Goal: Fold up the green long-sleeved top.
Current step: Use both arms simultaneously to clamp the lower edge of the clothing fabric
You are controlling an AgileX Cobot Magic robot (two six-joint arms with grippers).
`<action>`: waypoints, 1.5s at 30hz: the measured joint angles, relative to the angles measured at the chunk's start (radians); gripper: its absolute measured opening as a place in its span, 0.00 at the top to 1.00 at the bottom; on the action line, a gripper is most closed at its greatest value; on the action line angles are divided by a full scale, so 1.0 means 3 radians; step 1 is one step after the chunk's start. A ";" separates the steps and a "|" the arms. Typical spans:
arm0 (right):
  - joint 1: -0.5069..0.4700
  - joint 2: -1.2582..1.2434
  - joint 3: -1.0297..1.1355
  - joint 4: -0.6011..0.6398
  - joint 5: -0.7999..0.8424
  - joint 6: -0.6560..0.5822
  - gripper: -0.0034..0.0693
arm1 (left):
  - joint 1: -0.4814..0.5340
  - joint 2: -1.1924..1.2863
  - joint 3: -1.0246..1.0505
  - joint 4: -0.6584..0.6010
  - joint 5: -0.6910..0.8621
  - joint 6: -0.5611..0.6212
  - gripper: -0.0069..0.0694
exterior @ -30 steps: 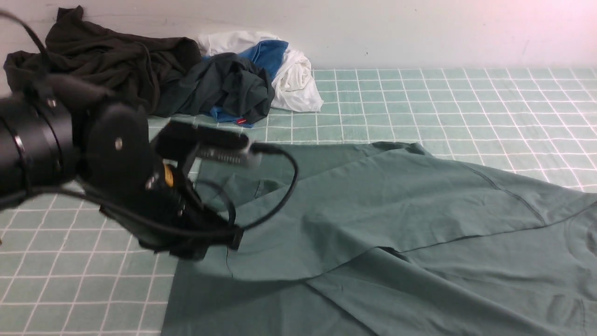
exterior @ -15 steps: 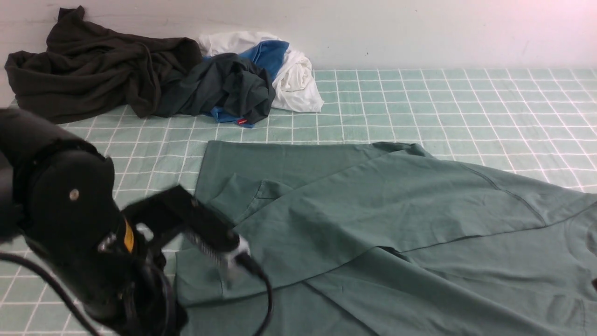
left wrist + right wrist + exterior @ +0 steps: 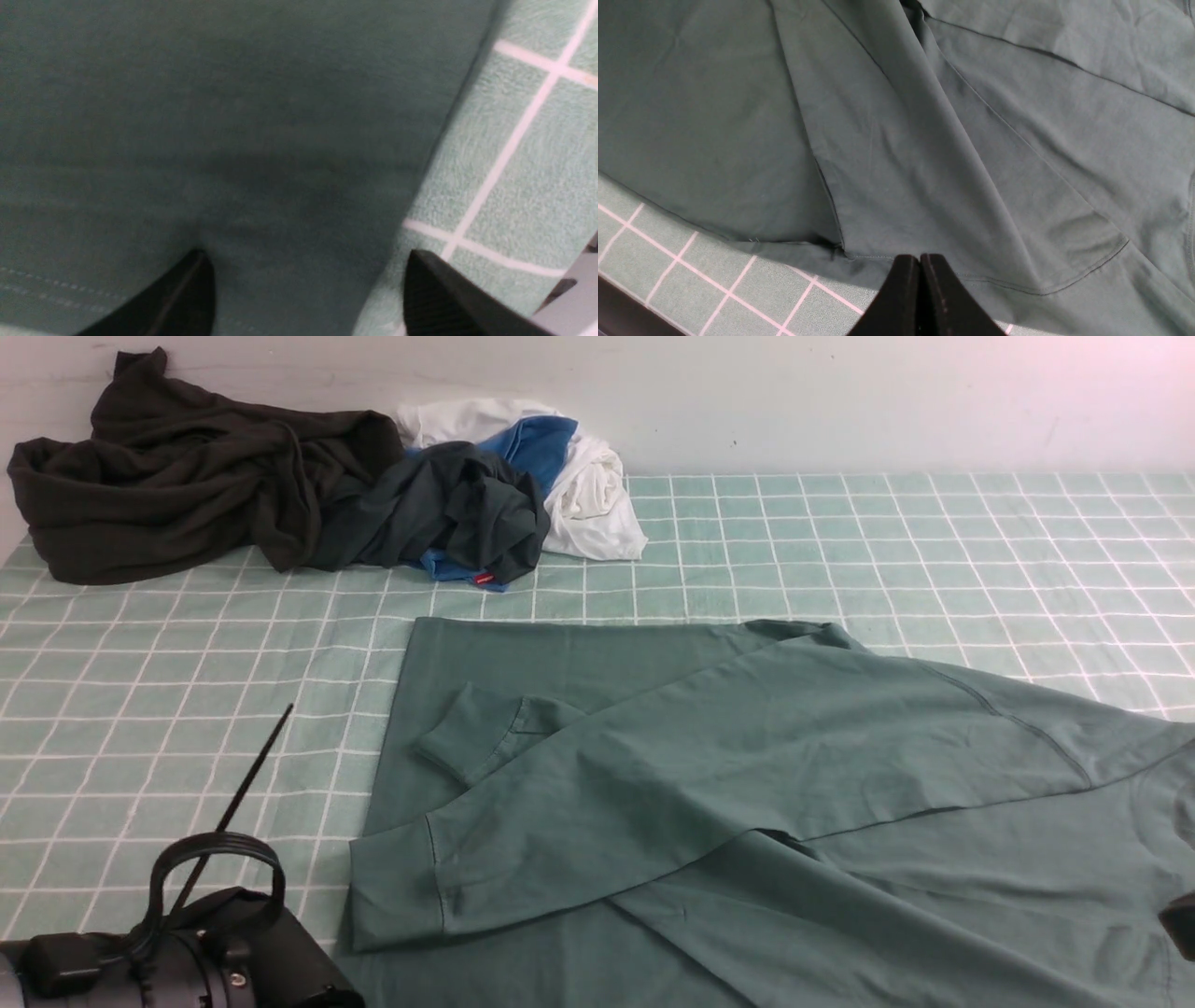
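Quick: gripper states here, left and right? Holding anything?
Left gripper: open, empty, over the edge of the sage-green long-sleeved cotton top.
Right gripper: shut, nothing between its jaws, above the same top.

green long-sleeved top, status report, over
Left gripper jaws open, empty. Right gripper jaws shut, empty. Sage-green cotton long-sleeved top lying flat, sleeve folded across body. Crumpled clothes pile apart, not in the way.
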 joint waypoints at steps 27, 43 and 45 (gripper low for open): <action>0.0099 0.0181 0.0074 0.0015 -0.0002 -0.0535 0.88 | -0.0017 -0.0053 -0.0315 0.0472 0.0342 -0.0864 0.90; 0.0530 0.0824 0.1314 -0.0905 -0.0992 -0.1010 0.13 | -0.0017 -0.0855 -0.0338 0.0465 0.1190 -0.0836 0.90; 0.0530 0.0851 0.1368 -0.0978 -0.1076 -0.0949 0.14 | -0.0017 -0.0855 -0.0338 0.0465 0.1173 -0.0836 0.90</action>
